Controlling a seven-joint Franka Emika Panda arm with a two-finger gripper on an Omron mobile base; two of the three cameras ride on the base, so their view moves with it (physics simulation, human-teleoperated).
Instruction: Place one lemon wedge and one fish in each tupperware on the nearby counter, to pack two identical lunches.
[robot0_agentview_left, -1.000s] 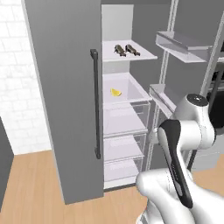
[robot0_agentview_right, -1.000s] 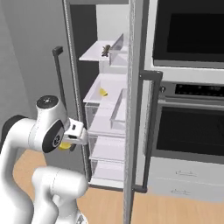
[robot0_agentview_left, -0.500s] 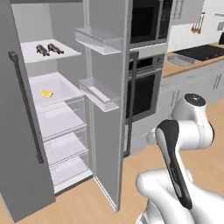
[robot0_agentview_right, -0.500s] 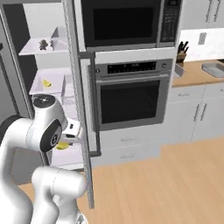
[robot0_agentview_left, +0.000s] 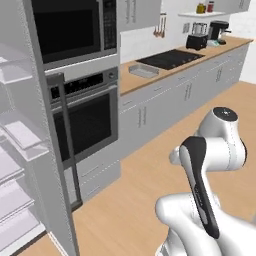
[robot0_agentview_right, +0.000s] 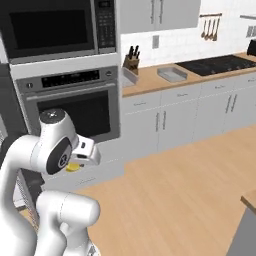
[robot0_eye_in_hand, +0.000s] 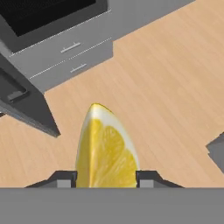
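A yellow lemon wedge (robot0_eye_in_hand: 106, 151) stands point-up between my fingertips (robot0_eye_in_hand: 148, 179) in the hand view, with my gripper (robot0_eye_in_hand: 105, 179) shut on it above the wooden floor. In the right base view the wedge (robot0_agentview_right: 73, 167) shows just under the hand, and the gripper (robot0_agentview_right: 75, 164) hangs low in front of the oven. A grey tupperware (robot0_agentview_right: 172, 75) lies on the light-brown counter (robot0_agentview_right: 150, 81), far from the gripper. From the left it is the tray (robot0_agentview_left: 144, 71) on the counter (robot0_agentview_left: 131, 84) beside the stovetop. The fish is out of view.
A built-in oven (robot0_agentview_left: 85, 117) and microwave stand left of the counter. The fridge's open door (robot0_agentview_left: 47, 165) juts out at the left. A black stovetop (robot0_agentview_right: 220, 64), a knife block (robot0_agentview_right: 131, 64) and a coffee maker (robot0_agentview_left: 217, 30) sit along the counter. Wooden floor (robot0_agentview_right: 185, 180) lies ahead.
The whole picture has swung from the open fridge past the oven to the counter, so the camera has moved. The lemon wedge has stayed in the gripper.
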